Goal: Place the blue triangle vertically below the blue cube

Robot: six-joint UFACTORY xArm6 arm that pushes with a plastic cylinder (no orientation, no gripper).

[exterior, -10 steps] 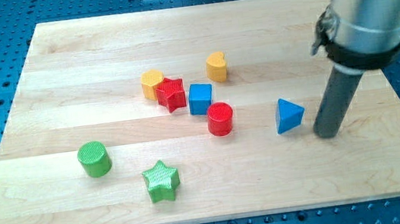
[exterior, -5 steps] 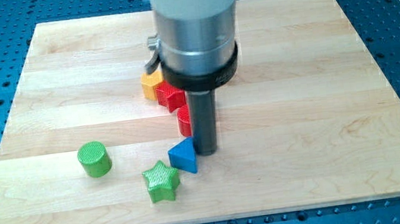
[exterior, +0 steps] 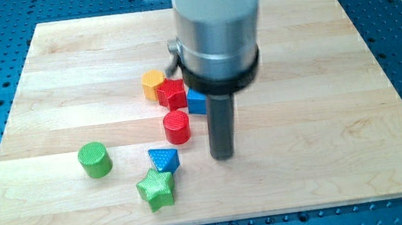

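The blue triangle [exterior: 164, 160] lies low on the board, touching the green star [exterior: 156, 189] just below it. The blue cube [exterior: 196, 102] is partly hidden behind my arm, most of it showing, next to the red star [exterior: 172, 94]. My tip [exterior: 223, 155] rests on the board to the right of the blue triangle, a clear gap between them, and below the blue cube. The red cylinder [exterior: 177, 127] stands between the triangle and the cube.
An orange block [exterior: 153, 82] sits left of the red star. A green cylinder [exterior: 94, 159] stands at the view's left. The arm's wide silver body hides the board's upper middle.
The blue triangle was pushed from the right side to the lower middle, against the green star, which shifted left and down. The red cylinder moved left. My tip has backed off to the right.
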